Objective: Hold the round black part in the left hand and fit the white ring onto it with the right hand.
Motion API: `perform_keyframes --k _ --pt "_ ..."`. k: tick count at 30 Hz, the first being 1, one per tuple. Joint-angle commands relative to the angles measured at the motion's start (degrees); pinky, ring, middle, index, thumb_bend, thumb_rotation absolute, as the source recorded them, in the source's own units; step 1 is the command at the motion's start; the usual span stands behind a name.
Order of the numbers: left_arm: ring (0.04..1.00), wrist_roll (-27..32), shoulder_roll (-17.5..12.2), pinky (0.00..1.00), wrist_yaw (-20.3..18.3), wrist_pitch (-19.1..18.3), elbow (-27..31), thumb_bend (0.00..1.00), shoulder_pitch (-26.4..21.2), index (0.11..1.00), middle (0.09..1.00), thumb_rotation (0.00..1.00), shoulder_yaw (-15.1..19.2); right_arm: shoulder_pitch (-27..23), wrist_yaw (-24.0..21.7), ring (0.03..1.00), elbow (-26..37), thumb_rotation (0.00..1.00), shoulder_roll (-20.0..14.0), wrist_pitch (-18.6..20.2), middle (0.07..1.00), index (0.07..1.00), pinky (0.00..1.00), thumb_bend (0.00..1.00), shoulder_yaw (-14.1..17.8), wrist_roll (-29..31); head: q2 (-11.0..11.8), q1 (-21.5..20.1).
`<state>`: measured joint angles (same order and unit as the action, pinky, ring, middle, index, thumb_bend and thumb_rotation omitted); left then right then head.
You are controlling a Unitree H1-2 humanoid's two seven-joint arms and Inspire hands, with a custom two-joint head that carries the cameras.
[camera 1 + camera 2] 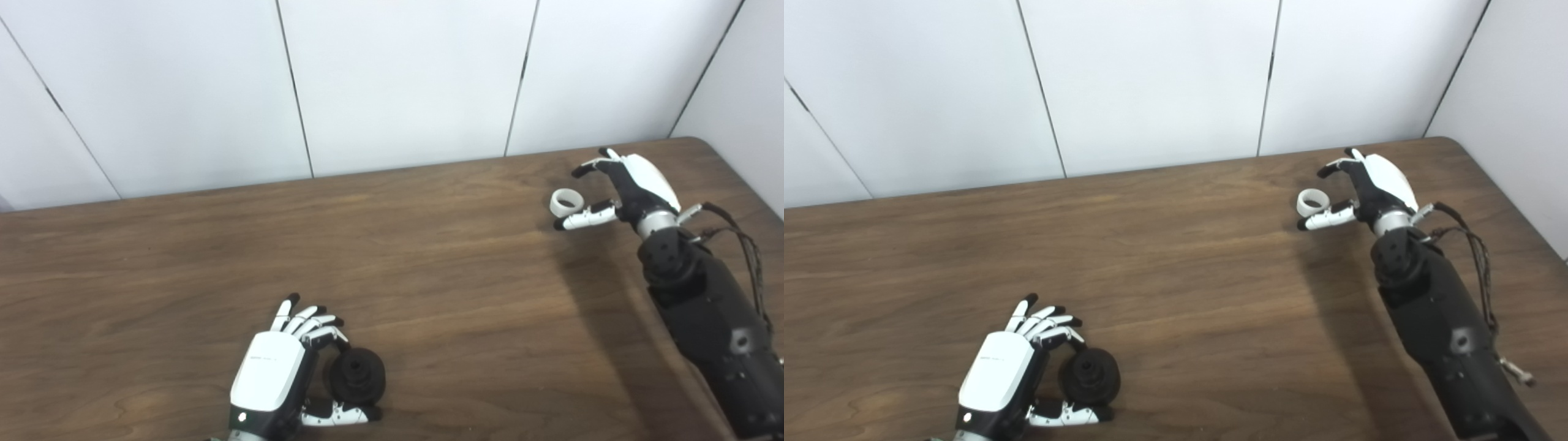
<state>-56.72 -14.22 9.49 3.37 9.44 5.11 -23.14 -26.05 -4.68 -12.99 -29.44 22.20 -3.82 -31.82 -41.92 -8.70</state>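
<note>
The round black part (358, 375) lies on the wooden table (429, 275) near the front edge, its hub with a centre hole facing up. My left hand (275, 370) cups around it from the left: the thumb lies just below it, one finger curls against its upper left, and the other fingers spread out. The white ring (565, 202) rests on the table at the far right. My right hand (625, 184) is open just right of the ring, with the thumb below it and the fingers arched above, not closed on it.
White wall panels (398, 79) stand right behind the table's far edge. The table's right edge and rounded corner (704, 144) are close to the right arm. Loose cables (744, 245) hang off the right forearm.
</note>
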Motion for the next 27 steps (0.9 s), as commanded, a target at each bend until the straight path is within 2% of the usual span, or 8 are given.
perform_keyframes --k 1,9,16,27 --pt "0.852 -1.37 -0.19 1.00 -0.03 0.39 -1.00 0.53 1.00 0.483 0.755 0.06 -0.58 -3.56 -0.33 1.000 -0.04 0.24 -2.39 -1.38 0.966 0.726 1.00 0.89 -0.60 -0.50 -0.01 -0.09" --pt "0.855 -1.64 0.11 1.00 -0.53 -0.16 -0.40 0.53 1.45 0.483 0.757 0.06 -0.79 -6.33 -1.21 1.000 -4.78 0.25 -3.41 -0.42 0.952 0.716 0.99 0.89 -3.35 -1.40 0.04 0.25" --pt "0.855 -1.87 0.16 1.00 -1.01 -0.55 0.10 0.53 1.69 0.483 0.755 0.06 -0.83 -7.59 -1.06 0.996 -7.49 0.25 -3.88 -0.98 0.939 0.710 1.00 0.88 -3.45 -0.57 0.06 0.13" --pt "0.855 -1.69 0.26 1.00 -1.00 -0.26 0.46 0.53 2.04 0.483 0.756 0.06 -0.67 -8.01 -1.77 0.993 -7.77 0.22 -4.22 -0.34 0.927 0.687 1.00 0.86 -3.18 0.10 -0.16 0.14"
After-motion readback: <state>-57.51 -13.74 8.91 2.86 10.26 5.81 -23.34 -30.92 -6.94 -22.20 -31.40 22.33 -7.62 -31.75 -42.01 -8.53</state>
